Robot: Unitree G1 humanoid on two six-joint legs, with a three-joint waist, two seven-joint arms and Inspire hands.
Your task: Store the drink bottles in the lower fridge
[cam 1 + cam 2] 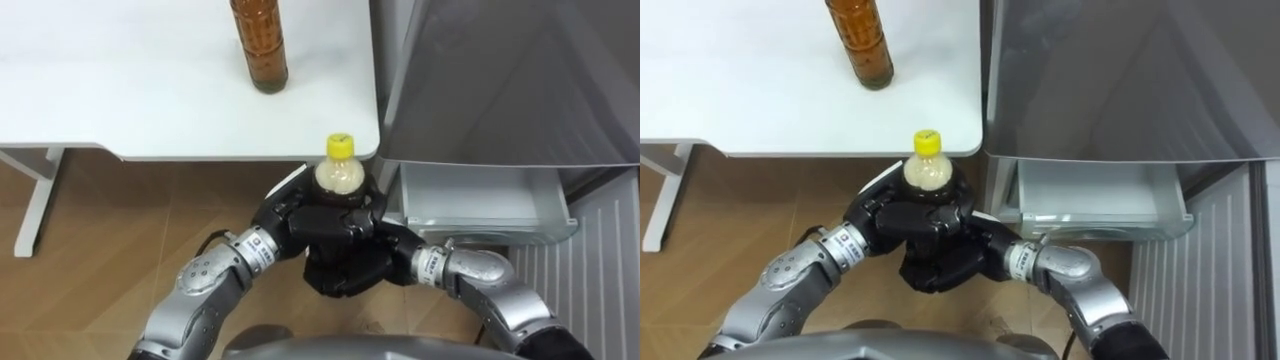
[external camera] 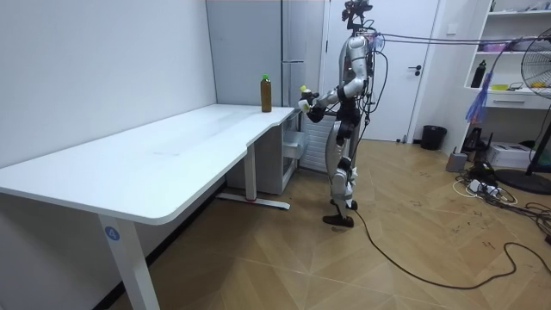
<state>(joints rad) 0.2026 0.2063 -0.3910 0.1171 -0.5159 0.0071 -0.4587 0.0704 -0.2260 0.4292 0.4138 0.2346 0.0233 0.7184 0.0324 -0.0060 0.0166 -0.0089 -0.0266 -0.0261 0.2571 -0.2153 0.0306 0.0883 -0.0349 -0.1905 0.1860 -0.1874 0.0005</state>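
Observation:
A yellow-capped bottle (image 1: pixel 340 170) with pale drink stands upright between my two hands, just off the white table's (image 1: pixel 150 90) near corner. My left hand (image 1: pixel 292 222) and my right hand (image 1: pixel 372 232) both curl round its body from either side, hiding its lower part. A brown drink bottle (image 1: pixel 260 45) stands on the table near its right edge. To the right is the grey fridge (image 1: pixel 500 80) with its lower drawer (image 1: pixel 485 200) pulled open. In the room view I stand at the table's far end by the fridge (image 2: pixel 297 52), holding the bottle (image 2: pixel 304 91).
A white table leg (image 1: pixel 35 200) stands on the wood floor at the left. The fridge's ridged grey panel (image 1: pixel 600 270) lies at the lower right. In the room view, a shelf, a fan and a bin sit at the right.

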